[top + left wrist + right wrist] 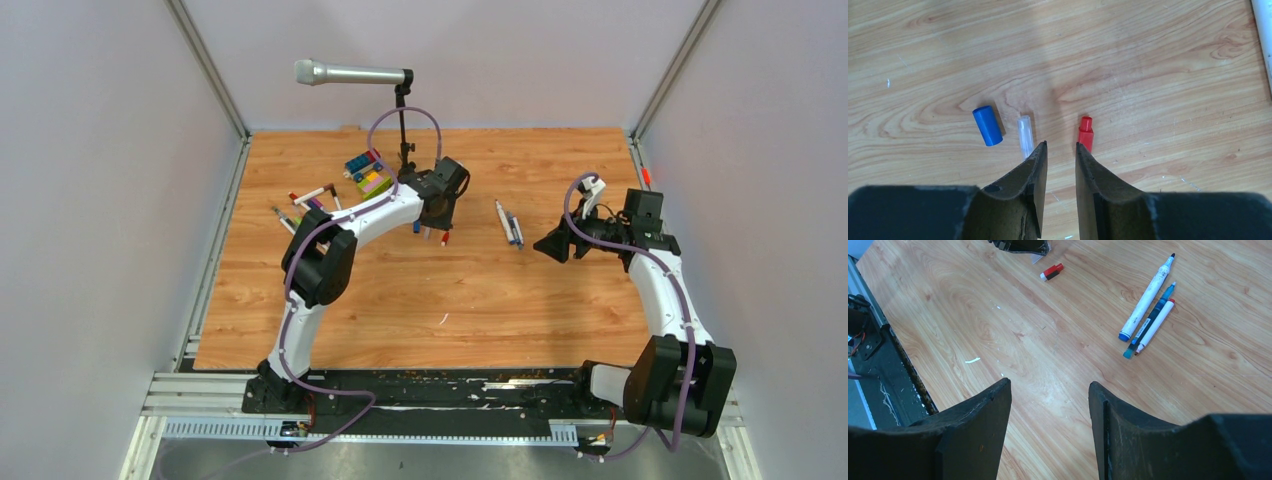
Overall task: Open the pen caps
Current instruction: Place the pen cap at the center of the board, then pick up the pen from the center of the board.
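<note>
Three loose pen caps lie on the wood under my left gripper [1061, 145]: a blue cap [987, 125], a clear cap [1025, 136] and a red cap [1086, 134]. The jaws stand a narrow gap apart with nothing between them, just short of the caps. From above, the left gripper [437, 215] points down at these caps [431, 235]. Three uncapped pens [1148, 310] lie side by side, also seen from above [510, 225]. My right gripper [1049, 385] is open and empty, right of those pens [550, 245]. Several capped pens [310, 200] lie at the left.
Multicoloured toy blocks [367, 172] sit behind the left arm. A silver microphone [350, 73] on a black stand [404, 130] is at the back. A red cap [1052, 272] shows near the left gripper in the right wrist view. The black base rail [430, 385] runs along the near edge.
</note>
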